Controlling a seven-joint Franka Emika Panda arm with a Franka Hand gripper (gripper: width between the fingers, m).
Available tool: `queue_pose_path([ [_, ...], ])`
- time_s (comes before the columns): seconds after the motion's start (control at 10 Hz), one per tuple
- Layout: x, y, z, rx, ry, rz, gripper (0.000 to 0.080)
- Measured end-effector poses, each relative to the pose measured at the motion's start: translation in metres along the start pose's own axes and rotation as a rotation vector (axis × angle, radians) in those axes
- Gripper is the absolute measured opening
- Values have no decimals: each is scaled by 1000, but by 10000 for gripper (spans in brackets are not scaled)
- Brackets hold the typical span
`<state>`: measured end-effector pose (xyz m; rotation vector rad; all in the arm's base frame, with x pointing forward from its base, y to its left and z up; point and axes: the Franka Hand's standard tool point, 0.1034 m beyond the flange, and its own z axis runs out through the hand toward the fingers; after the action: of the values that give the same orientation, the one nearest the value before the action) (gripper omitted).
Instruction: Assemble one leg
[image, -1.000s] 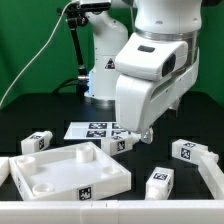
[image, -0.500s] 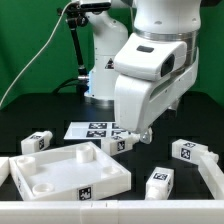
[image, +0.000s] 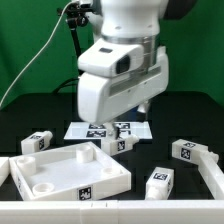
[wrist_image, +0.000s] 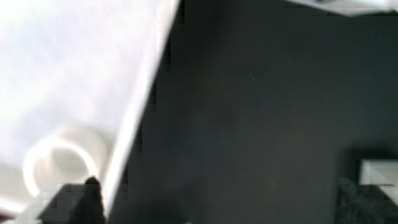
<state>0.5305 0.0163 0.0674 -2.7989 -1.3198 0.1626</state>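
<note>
Several white legs with tags lie on the dark table: one (image: 118, 143) at the marker board's front edge, one (image: 38, 142) at the exterior view's left, and two (image: 185, 150) (image: 160, 181) at its right. The large white tray-like panel (image: 65, 170) with round corner sockets lies at the front left. My gripper (image: 140, 104) hangs above the table behind the panel, mostly hidden by the hand's white body. In the wrist view the gripper (wrist_image: 222, 205) is open and empty, with the panel (wrist_image: 71, 90) and one round socket (wrist_image: 63, 160) below one finger (wrist_image: 71, 200).
The marker board (image: 105, 129) lies flat behind the middle leg. A long white bar (image: 212, 178) lies at the exterior view's right. The robot's base and a black stand (image: 78, 50) are at the back. A white wall (image: 60, 214) runs along the front edge.
The arm has swung slightly down and to the exterior view's left, toward the leg by the marker board. That leg has stayed on the table.
</note>
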Motion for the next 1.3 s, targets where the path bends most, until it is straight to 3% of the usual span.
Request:
queue_pose_path([
  [0.2, -10, 5, 15, -8, 15, -5, 650],
  [0.6, -10, 6, 23, -6, 16, 3, 650],
  [0.8, -15, 8, 43, 2, 15, 12, 650],
  [1.2, -17, 3, 54, 16, 5, 9, 640],
  [1.3, -16, 2, 55, 16, 4, 4, 451],
])
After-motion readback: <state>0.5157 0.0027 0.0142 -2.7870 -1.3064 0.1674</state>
